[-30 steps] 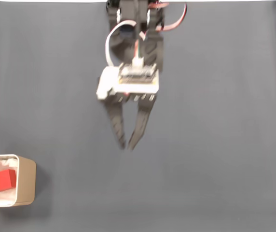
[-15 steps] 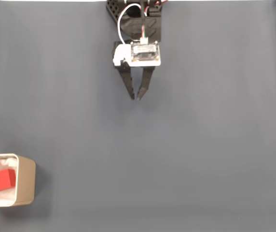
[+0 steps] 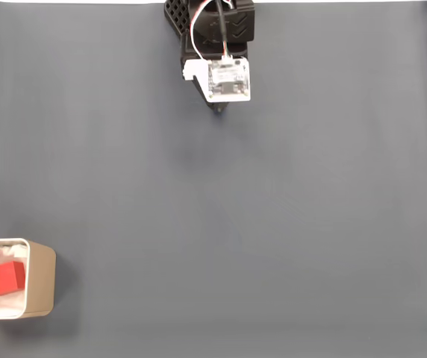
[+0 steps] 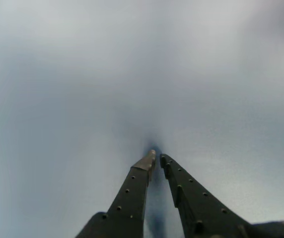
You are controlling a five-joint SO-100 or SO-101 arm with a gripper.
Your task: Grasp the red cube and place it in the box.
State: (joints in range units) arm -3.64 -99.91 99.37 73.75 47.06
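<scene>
Red cube: lay inside the box, on its white lining, at the lower left corner of the fixed view. Box: stood on the grey worktop. Gripper: folded at the top centre, well apart from the box; fingers tip to tip, holding nothing.

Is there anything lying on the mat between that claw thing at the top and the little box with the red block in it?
Nothing. In the fixed view, the stretch from the gripper down to the box holding the red cube is bare grey mat.
</scene>
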